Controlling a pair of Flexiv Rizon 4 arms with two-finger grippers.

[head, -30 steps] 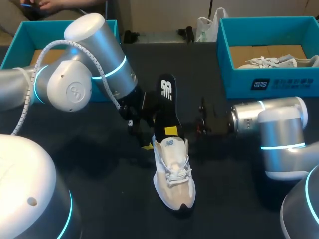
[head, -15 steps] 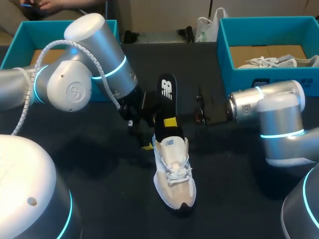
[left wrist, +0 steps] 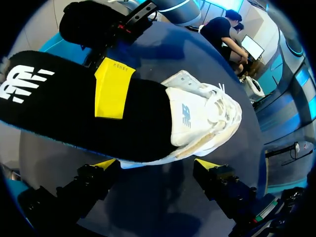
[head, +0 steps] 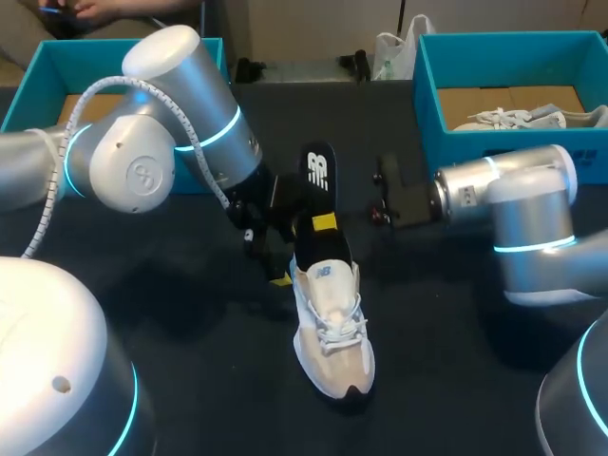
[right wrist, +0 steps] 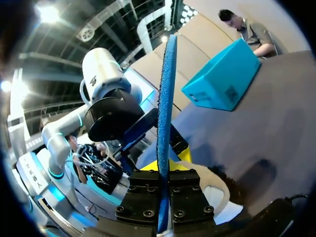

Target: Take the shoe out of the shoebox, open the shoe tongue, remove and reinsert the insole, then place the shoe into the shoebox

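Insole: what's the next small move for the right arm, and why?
Probably push the right end effector slightly along the insole, toward the shoe. It is shut on the insole, which stands mostly out of the shoe with only its lower end inside. The left end effector is open at the heel, not gripping it, so go slowly.

Head view: fixed, high behind the robot, looking down over the surface (head: 204, 366). Left wrist view: close, facing shoe (left wrist: 207, 116) and insole (left wrist: 59, 116) flat-on. Right wrist view: close, insole edge-on. All share the insole.
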